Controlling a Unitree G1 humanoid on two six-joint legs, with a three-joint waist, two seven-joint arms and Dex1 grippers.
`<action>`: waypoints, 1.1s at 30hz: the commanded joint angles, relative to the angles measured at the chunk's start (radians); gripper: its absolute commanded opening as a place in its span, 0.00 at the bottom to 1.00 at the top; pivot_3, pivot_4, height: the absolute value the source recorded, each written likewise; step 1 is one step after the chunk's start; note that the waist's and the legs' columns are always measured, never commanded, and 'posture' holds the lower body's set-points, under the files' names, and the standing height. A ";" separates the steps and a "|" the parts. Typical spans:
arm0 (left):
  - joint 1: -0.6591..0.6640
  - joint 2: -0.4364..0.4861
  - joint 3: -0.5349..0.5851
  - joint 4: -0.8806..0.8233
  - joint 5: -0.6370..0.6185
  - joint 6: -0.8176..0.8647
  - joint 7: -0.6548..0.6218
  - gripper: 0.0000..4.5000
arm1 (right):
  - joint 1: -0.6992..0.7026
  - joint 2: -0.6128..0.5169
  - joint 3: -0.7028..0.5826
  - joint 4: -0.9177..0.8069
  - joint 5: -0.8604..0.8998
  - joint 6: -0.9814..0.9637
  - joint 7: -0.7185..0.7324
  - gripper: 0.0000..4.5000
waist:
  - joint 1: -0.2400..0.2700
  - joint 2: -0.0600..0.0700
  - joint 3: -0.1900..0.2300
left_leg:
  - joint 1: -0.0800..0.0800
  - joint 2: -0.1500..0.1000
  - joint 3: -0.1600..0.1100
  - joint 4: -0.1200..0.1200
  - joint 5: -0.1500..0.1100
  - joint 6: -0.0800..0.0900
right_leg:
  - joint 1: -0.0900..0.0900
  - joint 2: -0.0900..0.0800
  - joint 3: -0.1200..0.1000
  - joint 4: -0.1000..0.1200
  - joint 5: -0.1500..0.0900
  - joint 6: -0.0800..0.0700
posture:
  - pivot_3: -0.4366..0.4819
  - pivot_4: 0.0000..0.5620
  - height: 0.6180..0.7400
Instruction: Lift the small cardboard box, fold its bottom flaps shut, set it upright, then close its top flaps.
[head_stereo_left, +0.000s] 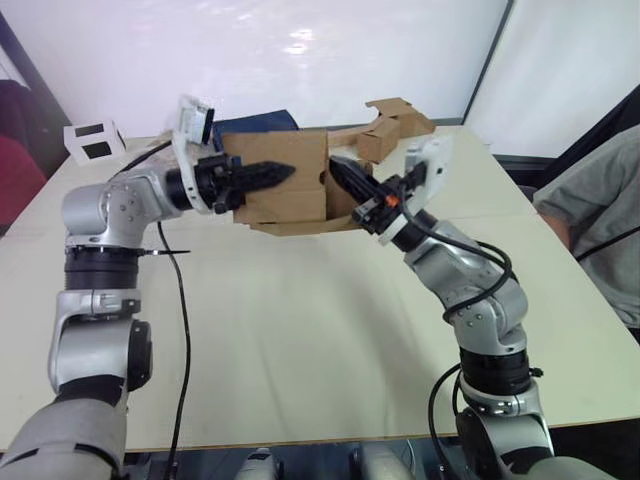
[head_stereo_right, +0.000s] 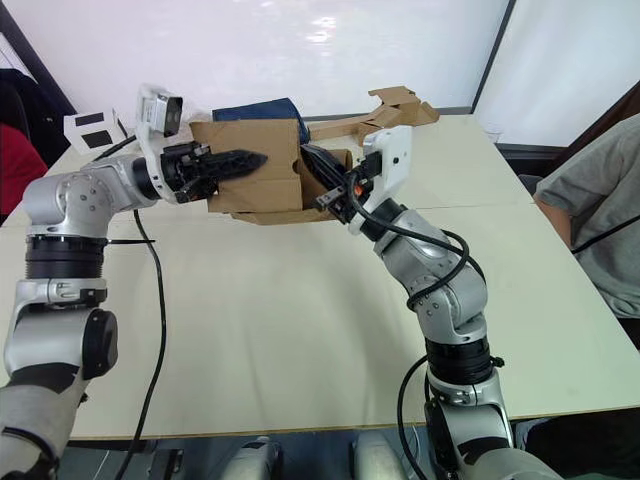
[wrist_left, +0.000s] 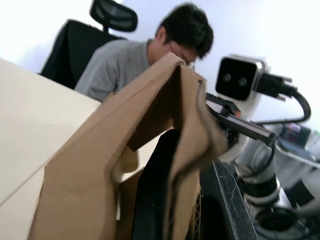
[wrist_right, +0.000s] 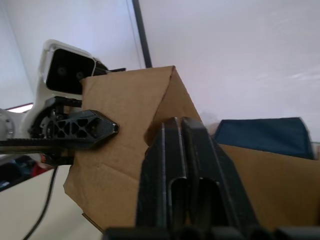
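The small cardboard box (head_stereo_left: 285, 165) is held in the air above the far middle of the table, plain brown, with loose flaps (head_stereo_left: 300, 226) hanging along its lower edge. My left gripper (head_stereo_left: 282, 175) reaches in from the left and is shut on a wall of the box; the left wrist view shows cardboard (wrist_left: 185, 150) pinched between its fingers (wrist_left: 155, 195). My right gripper (head_stereo_left: 335, 168) comes from the right with its fingers (wrist_right: 180, 165) pressed together, the tips against the box's right side (wrist_right: 130, 115). Which flaps are top flaps or bottom flaps I cannot tell.
Brown cardboard pieces (head_stereo_left: 395, 122) lie at the table's far right. A white cube with black squares (head_stereo_left: 92, 140) stands at the far left. A dark blue item (head_stereo_right: 255, 108) sits behind the box. A person (head_stereo_left: 600, 210) sits at the right edge of the pale table (head_stereo_left: 300, 340).
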 joint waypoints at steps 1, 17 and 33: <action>-0.008 0.013 -0.004 -0.050 -0.021 -0.002 -0.019 0.00 | -0.006 0.006 0.021 -0.048 0.022 0.008 0.031 0.01 | 0.000 0.000 0.000 | 0.000 0.000 0.000 0.000 0.000 0.000 | 0.000 0.000 0.000 0.000 0.000 0.000 | 0.48 0.27 1.00; 0.013 0.039 -0.030 -0.080 -0.019 0.011 -0.066 0.00 | -0.009 0.033 0.017 -0.042 0.025 0.010 0.051 0.01 | 0.000 0.000 0.000 | 0.000 0.000 0.000 0.000 -0.001 0.001 | 0.000 0.000 0.000 0.000 0.000 0.000 | 0.48 0.27 1.00; -0.003 0.038 -0.028 -0.025 -0.005 -0.027 -0.055 0.00 | 0.049 -0.145 -0.062 -0.154 0.087 0.113 0.099 0.01 | 0.002 0.000 0.000 | 0.000 0.000 0.000 0.000 -0.002 0.004 | 0.000 0.000 0.000 0.000 0.000 0.000 | 0.48 0.27 1.00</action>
